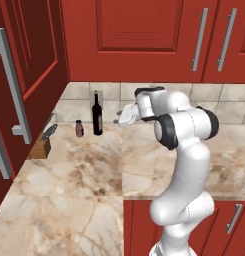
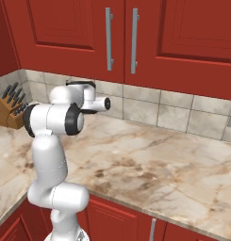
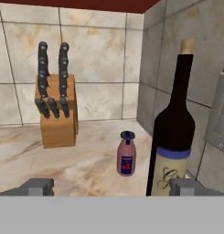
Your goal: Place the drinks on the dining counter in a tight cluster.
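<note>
So the end effector [image 3: 111,186] is spread wide with nothing in it, hovering over the marble worktop [image 1: 84,170] and pointed into the far left corner under the red cabinets [image 1: 134,35]. The wine bottle [image 3: 173,132] is the nearest thing to it, so I'd guess that's the first pick.

How I'd do it: line the open fingers up so the bottle body sits squarely between them, and grab at the wide lower part around the label, not the skinny neck. It's tall and probably tippy, so go in level and slow, and don't clip the little bottle [image 3: 126,155] standing just to its left. Wall's close behind too, so not much room to overshoot.

Looks-wise: dark glass, long neck with a pale cork-coloured top, cream label with a blue band above it. The small bottle is pinkish-grey with a blue cap and a dark label. A knife block [image 3: 58,112] sits further left, well apart.
</note>
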{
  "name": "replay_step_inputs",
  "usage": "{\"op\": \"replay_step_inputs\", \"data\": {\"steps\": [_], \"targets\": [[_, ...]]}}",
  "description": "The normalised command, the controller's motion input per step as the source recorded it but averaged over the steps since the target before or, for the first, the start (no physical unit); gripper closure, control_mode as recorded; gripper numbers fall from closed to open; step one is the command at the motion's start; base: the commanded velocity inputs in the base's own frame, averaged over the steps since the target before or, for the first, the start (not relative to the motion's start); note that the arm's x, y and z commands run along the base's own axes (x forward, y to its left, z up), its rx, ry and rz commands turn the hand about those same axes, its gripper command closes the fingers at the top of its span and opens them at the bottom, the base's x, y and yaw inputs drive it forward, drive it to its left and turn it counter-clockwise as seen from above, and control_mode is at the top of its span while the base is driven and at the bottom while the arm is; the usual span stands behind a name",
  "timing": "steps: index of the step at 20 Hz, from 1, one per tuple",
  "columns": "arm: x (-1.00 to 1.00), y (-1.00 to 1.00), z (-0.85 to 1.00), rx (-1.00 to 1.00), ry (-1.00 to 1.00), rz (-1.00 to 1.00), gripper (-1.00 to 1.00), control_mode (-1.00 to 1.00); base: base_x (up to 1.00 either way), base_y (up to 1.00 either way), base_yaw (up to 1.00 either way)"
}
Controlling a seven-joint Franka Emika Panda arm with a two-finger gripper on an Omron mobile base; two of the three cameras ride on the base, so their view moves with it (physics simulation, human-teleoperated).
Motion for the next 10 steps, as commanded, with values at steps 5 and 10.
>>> {"op": "replay_step_inputs", "data": {"steps": [5, 10], "targets": [[0.37, 0.00, -0.14, 0.00, 0.00, 0.00, -1.00, -1.00, 0.00, 0.00, 0.00], [0.25, 0.00, -0.09, 0.00, 0.01, 0.00, -1.00, -1.00, 0.00, 0.00, 0.00]]}}
